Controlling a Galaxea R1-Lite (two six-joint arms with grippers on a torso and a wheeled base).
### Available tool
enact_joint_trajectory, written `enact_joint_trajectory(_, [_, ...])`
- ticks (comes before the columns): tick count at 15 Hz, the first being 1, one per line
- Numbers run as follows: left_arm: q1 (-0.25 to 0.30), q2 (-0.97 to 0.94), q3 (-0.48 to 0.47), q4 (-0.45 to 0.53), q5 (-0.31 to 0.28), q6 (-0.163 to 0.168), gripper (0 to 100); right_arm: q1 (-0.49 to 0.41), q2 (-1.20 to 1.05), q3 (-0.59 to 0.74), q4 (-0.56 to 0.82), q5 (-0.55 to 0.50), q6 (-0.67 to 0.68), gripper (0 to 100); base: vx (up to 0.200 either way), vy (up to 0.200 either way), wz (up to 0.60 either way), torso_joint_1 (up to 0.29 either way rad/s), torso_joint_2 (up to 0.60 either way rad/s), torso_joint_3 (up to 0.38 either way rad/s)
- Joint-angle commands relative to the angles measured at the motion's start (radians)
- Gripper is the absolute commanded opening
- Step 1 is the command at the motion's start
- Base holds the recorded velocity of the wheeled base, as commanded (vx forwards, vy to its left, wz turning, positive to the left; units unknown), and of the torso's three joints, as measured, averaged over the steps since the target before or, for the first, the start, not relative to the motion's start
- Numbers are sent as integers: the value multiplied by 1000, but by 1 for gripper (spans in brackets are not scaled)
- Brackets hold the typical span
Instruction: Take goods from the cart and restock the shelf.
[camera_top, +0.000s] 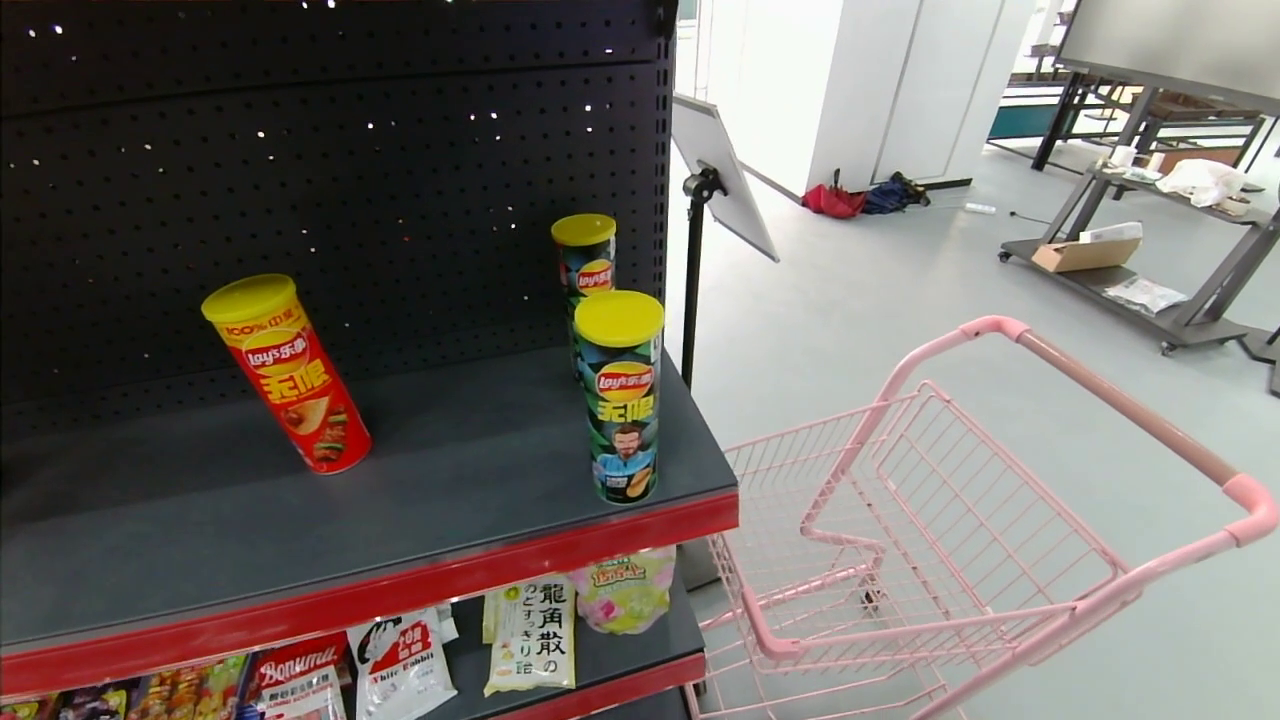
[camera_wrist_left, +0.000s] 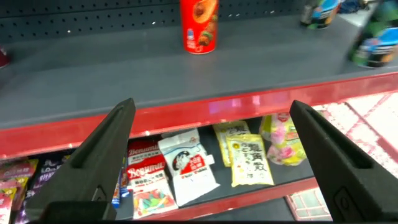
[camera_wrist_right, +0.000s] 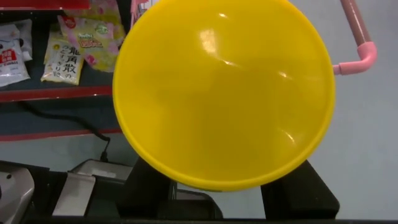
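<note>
Shelving of dark grey board with a red front lip (camera_top: 450, 470) takes our left side, and the pink wire cart (camera_top: 1105, 388) stands just beside it. On the board stand a red yellow-lidded chip tube (camera_top: 290, 375) and two green yellow-lidded chip tubes (camera_top: 620, 400). Our right gripper (camera_wrist_right: 221, 194) clamps another yellow-lidded tube (camera_wrist_right: 224, 93); our left gripper (camera_wrist_left: 211, 107) gapes wide, holding nothing.

Red can (camera_wrist_left: 199, 28) upright on grey shelf (camera_wrist_left: 124, 68); snack bags (camera_wrist_left: 186, 165) mid-frame on tier below, flanked by left gripper (camera_wrist_left: 211, 104), fingers spread wide.
</note>
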Motion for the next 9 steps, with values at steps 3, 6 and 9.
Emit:
enact_joint_trajectory(3, [0,0,0,0,1,0,100,0,5,9,-7,1,-3,0,0,200,0,14,12,1])
enact_joint_trajectory(6, [0,0,0,0,1,0,100,0,6,17,-7,1,-4,0,0,200,0,4,1,1])
enact_joint_trajectory(9, [0,0,0,0,1,0,100,0,5,22,-7,1,-4,0,0,200,0,-1,1,6])
